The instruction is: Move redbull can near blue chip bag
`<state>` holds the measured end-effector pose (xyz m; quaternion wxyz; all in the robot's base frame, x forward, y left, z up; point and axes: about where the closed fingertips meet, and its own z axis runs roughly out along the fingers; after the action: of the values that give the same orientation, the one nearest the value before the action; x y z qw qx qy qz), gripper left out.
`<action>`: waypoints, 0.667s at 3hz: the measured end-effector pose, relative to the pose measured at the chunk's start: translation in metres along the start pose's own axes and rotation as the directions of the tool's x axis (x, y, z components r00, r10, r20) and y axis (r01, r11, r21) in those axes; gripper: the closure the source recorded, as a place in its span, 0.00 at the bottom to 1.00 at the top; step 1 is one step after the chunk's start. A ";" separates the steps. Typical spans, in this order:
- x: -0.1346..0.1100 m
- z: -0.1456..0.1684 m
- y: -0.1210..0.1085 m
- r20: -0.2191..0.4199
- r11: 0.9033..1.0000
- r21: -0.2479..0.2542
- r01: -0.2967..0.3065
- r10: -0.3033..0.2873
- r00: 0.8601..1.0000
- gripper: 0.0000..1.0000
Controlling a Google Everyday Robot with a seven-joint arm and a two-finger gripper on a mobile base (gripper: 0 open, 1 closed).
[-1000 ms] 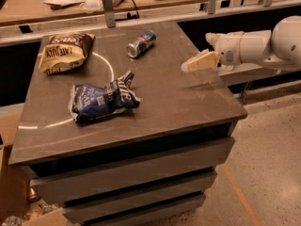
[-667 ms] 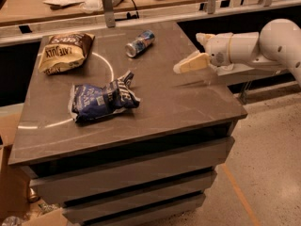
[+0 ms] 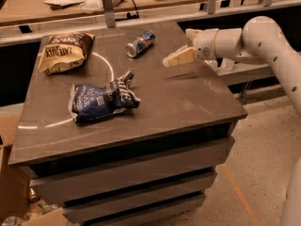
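The redbull can [image 3: 140,43] lies on its side near the far edge of the dark table [image 3: 188,98], silver top toward the front left. The blue chip bag [image 3: 103,98] lies crumpled at the table's middle left, well in front of the can. My gripper [image 3: 176,58] reaches in from the right on a white arm, hovering above the table a short way right of the can and slightly nearer than it. It holds nothing.
A brown-and-tan chip bag [image 3: 63,52] lies at the table's far left. A wooden bench [image 3: 56,8] with papers and clutter runs behind the table. The table has drawers [image 3: 136,173] below. A cardboard box [image 3: 11,192] stands at the lower left.
My gripper has moved left across the table's right side, closer to the redbull can. The can and both bags have not moved.
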<state>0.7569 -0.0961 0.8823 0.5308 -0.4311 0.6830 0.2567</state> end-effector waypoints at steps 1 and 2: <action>-0.006 0.018 -0.011 -0.009 1.000 0.007 -0.010 0.010 1.000 0.00; -0.010 0.038 -0.019 -0.032 1.000 -0.001 -0.020 0.020 0.999 0.00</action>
<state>0.7932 -0.0717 0.8817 0.5167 -0.4289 0.6955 0.2555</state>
